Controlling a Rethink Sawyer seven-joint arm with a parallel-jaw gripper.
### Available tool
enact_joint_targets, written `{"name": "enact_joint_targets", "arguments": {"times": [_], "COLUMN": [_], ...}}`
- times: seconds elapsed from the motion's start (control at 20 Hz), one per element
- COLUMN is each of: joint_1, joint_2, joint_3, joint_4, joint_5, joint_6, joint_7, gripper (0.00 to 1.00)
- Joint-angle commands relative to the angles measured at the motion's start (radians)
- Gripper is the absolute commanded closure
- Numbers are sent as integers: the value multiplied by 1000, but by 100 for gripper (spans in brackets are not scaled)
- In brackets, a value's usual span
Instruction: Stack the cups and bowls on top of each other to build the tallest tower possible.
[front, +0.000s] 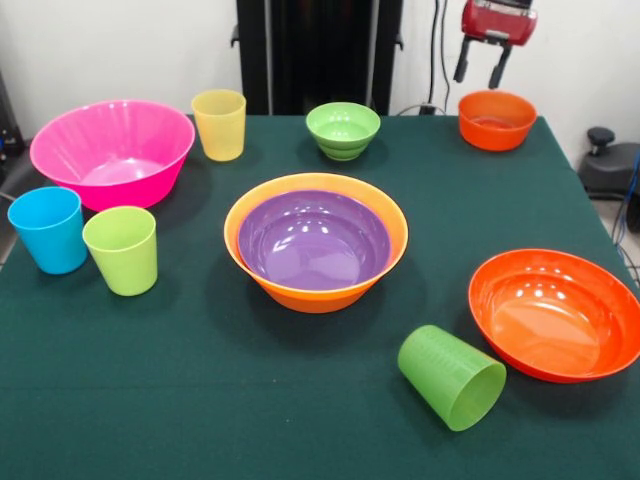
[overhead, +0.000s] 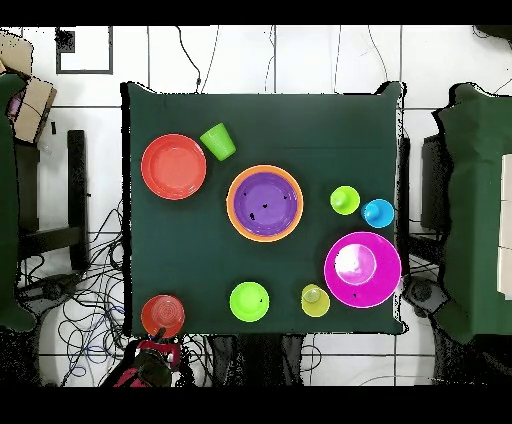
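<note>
From where I stand, going left to right across the counter (front: 250, 420): the pink bowl (front: 112, 150) sits with the blue cup (front: 48, 229) and lime cup (front: 121, 249) before it, the yellow cup (front: 219, 124) behind. Mid-counter, the purple bowl (front: 314, 239) is nested in the orange bowl (front: 316, 240); that pair is the only stacking done. The small green bowl (front: 343, 129), the tipped green cup (front: 451, 377), the red bowl (front: 556, 313) and the small orange bowl (front: 496, 119) wait loose. The gripper (front: 482, 66) hangs above that last bowl, jaws released and empty. Most of the tower is left, I'd judge.
</note>
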Motion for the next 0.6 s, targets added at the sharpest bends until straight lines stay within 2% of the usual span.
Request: {"name": "enact_joint_targets", "arguments": {"times": [0.05, 0.2, 0.35, 0.6], "joint_1": [-32, -53, -118, -186], "joint_2": [78, 123, 146, 146], "joint_3": [64, 87, 108, 122], "joint_4": [-96, -101, -103, -117], "joint_5": [-10, -15, -54, -87], "joint_6": [96, 22, -43, -63], "joint_7": [11, 33, 35, 30], "gripper": [0, 0, 0, 0]}}
